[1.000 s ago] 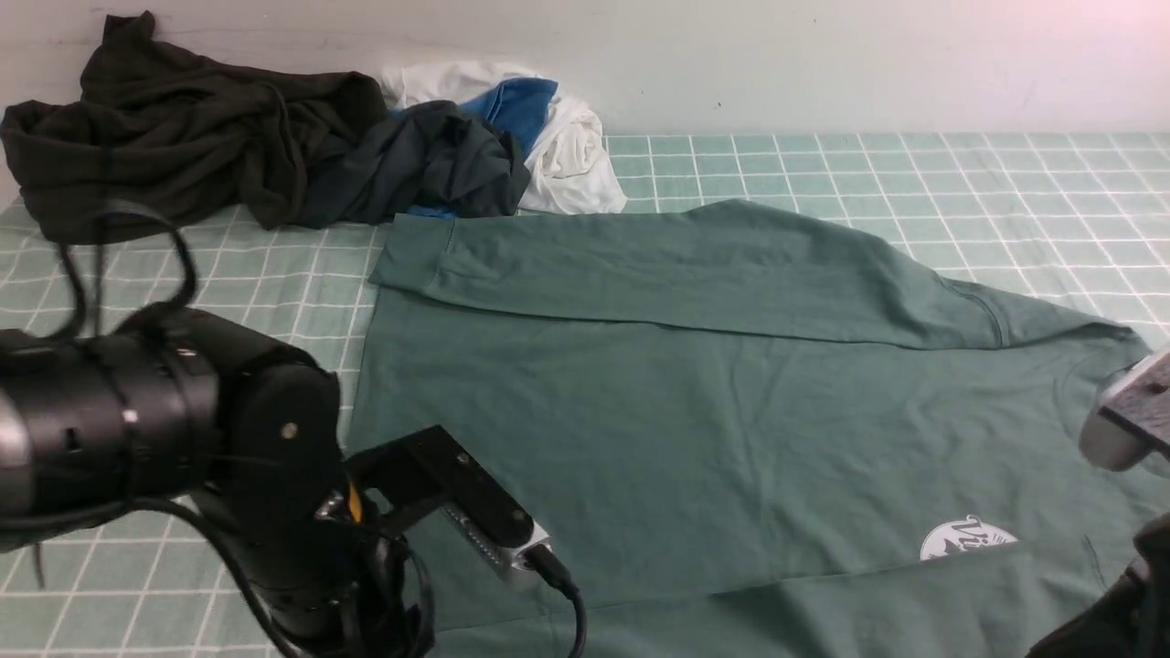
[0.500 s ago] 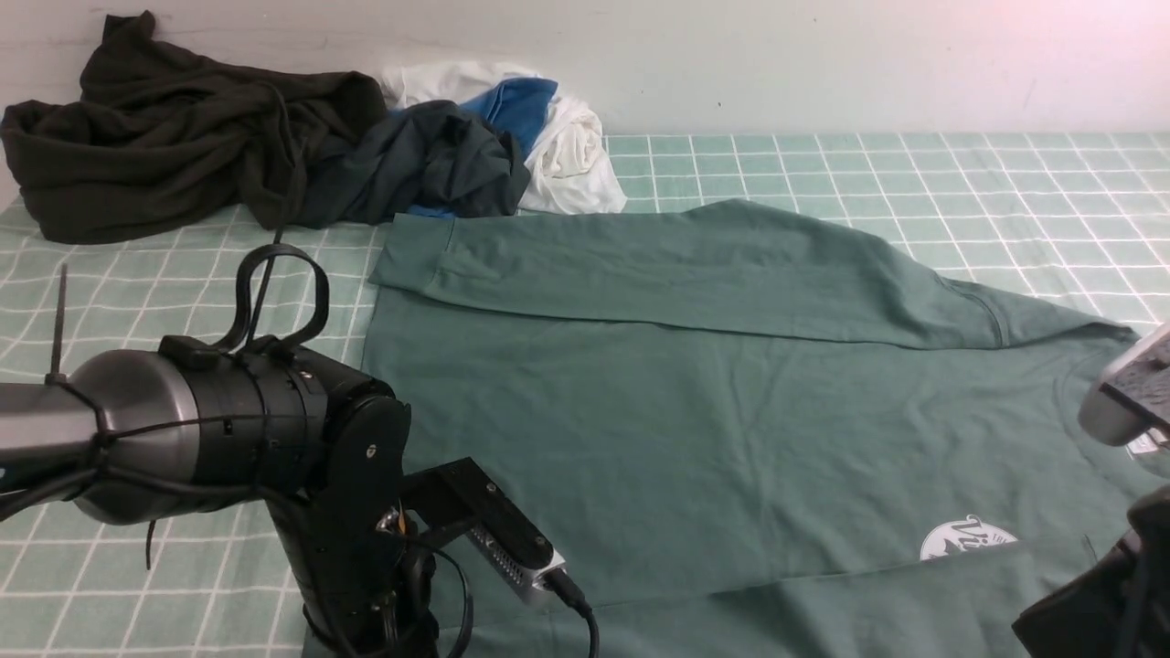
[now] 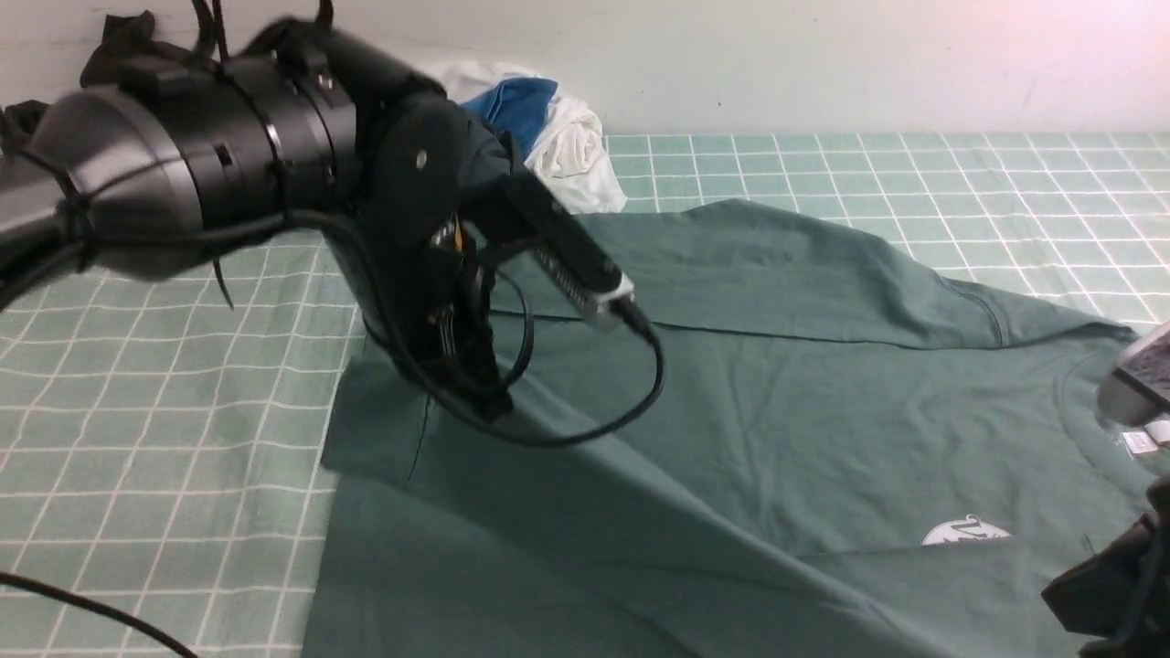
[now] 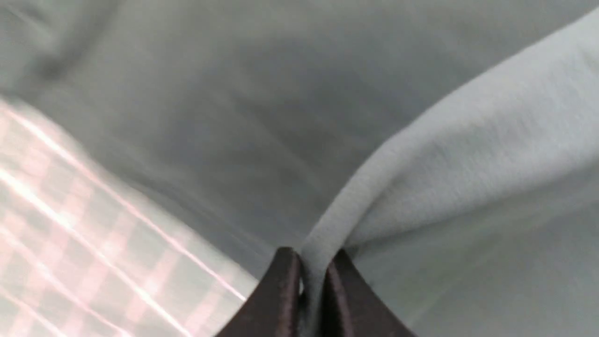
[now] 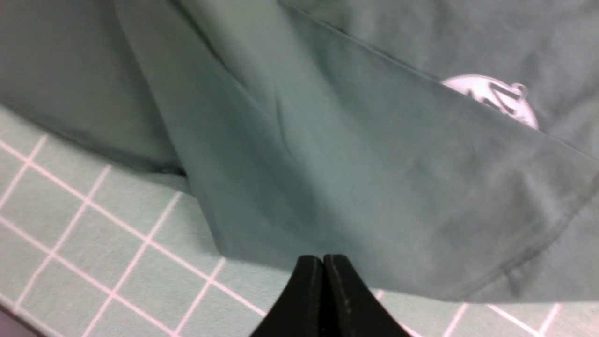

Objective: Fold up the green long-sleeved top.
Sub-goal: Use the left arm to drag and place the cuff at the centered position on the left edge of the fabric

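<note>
Green long-sleeved top (image 3: 777, 429) has a fold pinched in left gripper (image 4: 312, 264).

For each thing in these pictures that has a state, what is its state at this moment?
green long-sleeved top: mostly spread out, far sleeve folded across the body, left edge raised off the table.
left hand: shut on a fold of the top.
right hand: shut; empty.
white and blue clothes: crumpled in a heap.
</note>
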Tool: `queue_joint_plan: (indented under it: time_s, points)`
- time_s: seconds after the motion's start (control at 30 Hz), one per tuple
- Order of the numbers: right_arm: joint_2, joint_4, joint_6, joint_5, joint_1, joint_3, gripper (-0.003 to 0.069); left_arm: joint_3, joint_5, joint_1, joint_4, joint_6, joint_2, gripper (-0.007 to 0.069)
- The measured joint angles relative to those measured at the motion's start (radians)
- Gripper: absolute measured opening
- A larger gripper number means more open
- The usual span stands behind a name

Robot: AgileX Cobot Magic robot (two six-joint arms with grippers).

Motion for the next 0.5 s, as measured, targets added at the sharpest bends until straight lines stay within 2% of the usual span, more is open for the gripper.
queue_joint_plan:
  time_s: [0.3,0.5]
  points:
    - [0.0,-0.128,0.143,0.0,0.001,0.0,-0.0014,-0.239,0.139,0.072,0.004,0.0,0.149,0.0034]
    - [0.0,-0.136,0.15,0.0,0.001,0.0,-0.0014,-0.241,0.1,0.126,0.004,0.0,0.293,0.0039]
